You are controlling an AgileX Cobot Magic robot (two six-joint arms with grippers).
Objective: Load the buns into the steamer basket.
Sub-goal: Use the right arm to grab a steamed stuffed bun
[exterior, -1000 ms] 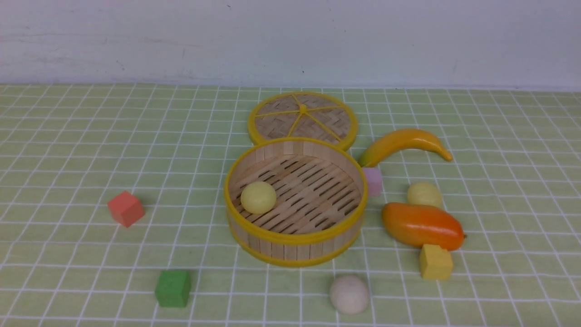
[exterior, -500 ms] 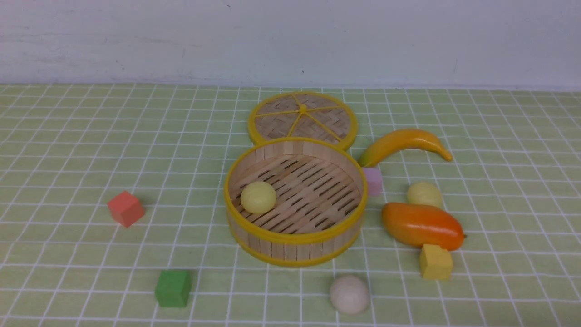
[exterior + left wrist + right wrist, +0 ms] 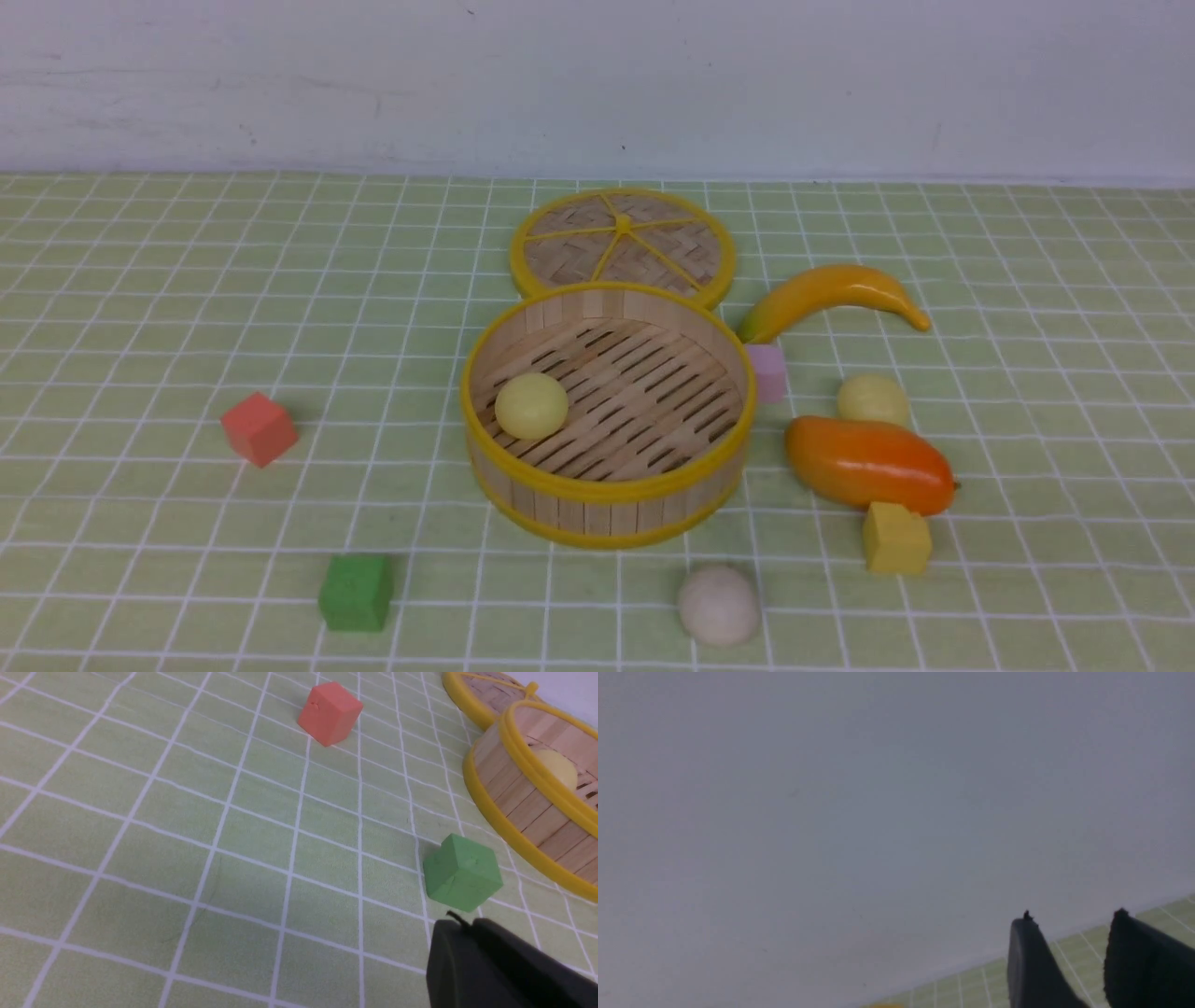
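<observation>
One bun in, two out, neither arm near them.

One pale yellow bun [image 3: 531,405] sits on the slatted floor inside the steamer basket [image 3: 607,490]. A second pale yellow bun [image 3: 873,399] lies to the basket's right, just behind the glossy mango [image 3: 868,464] and near the pink cube [image 3: 767,371]. The off-white bun [image 3: 718,605] rests just in front of the basket. My right gripper [image 3: 1073,917] points at the wall, fingertips parted and holding nothing. I only see part of my left gripper [image 3: 490,961], but it is nearly closed. These smooth balls could squirt from an off-centre pinch and roll away across the flat checked cloth [image 3: 140,308]. Reaching for the right-hand one, I might shove the mango into it.
</observation>
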